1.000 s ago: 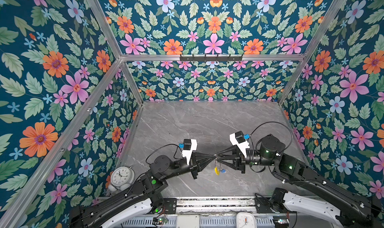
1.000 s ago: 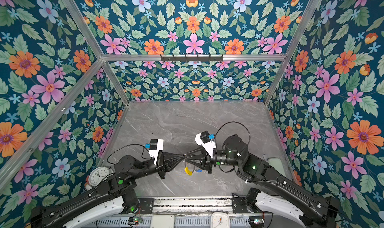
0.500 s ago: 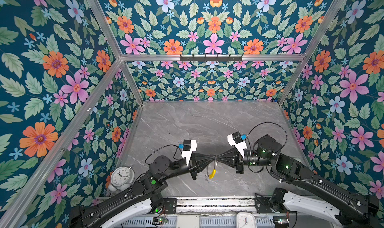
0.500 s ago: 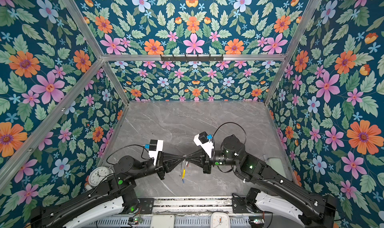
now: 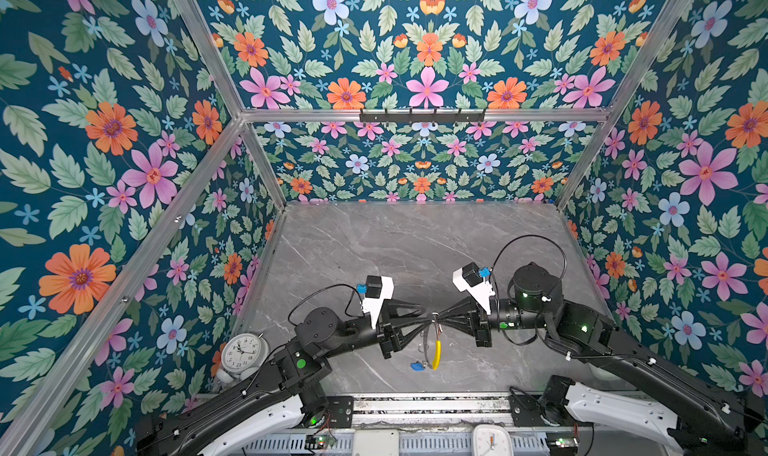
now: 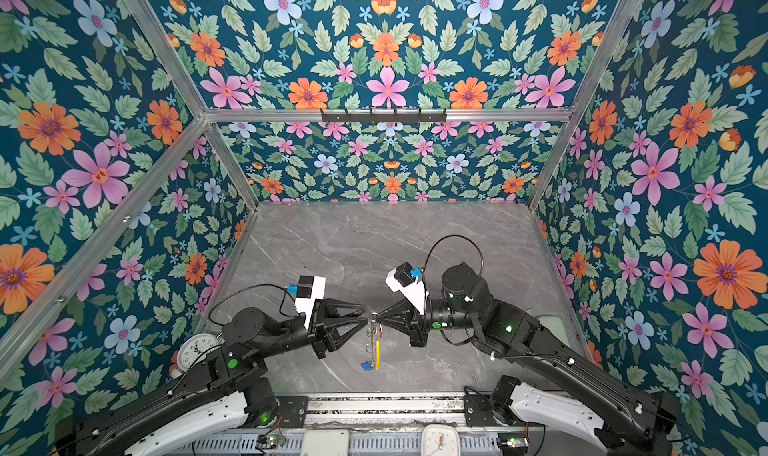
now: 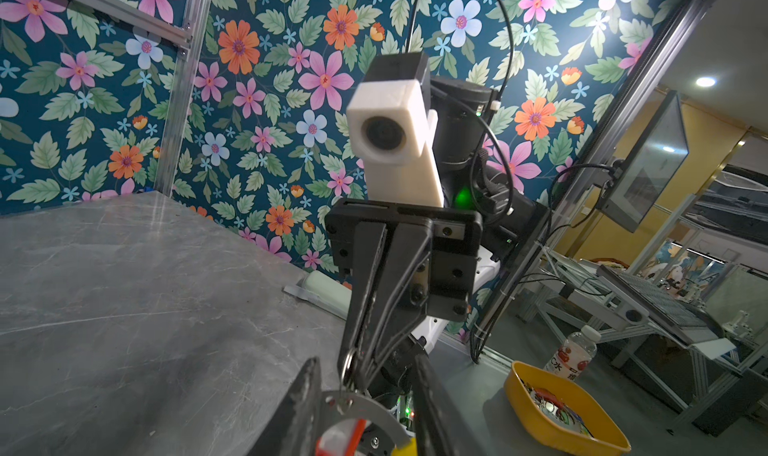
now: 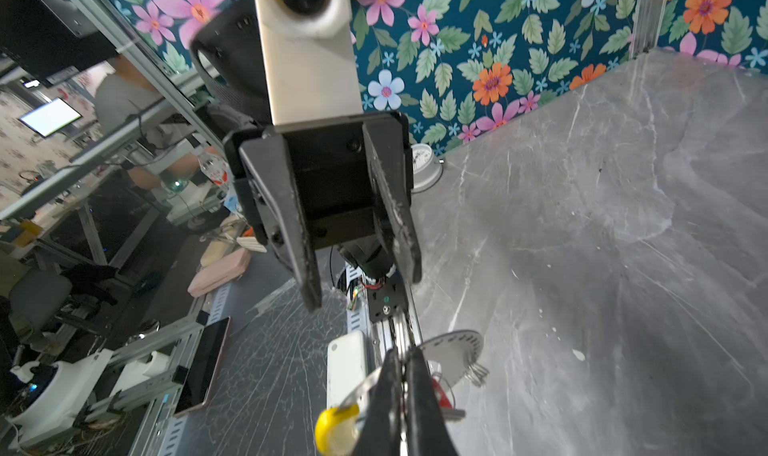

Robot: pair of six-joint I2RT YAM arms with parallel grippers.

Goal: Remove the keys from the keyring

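Two grippers meet nose to nose above the middle of the desk (image 5: 415, 242)'s front edge. The left gripper (image 5: 424, 320), clamped a moment ago, now stands partly open, gripping nothing, while the right gripper (image 5: 439, 323) pinches the single keyring (image 5: 434, 352). It hangs long axis down, yellow sleeve (image 6: 377, 354) lowest. Key count two: blue-tagged key (image 5: 415, 366) low beside the sleeve, red-tagged key (image 7: 338, 437) by the fingertips.

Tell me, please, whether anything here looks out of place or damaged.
Nothing looks damaged or spilled. The stray items are a clock in the table's corner beside the left arm and a pale box at the table's right edge, apart from the keyring hanging from the shut right gripper.
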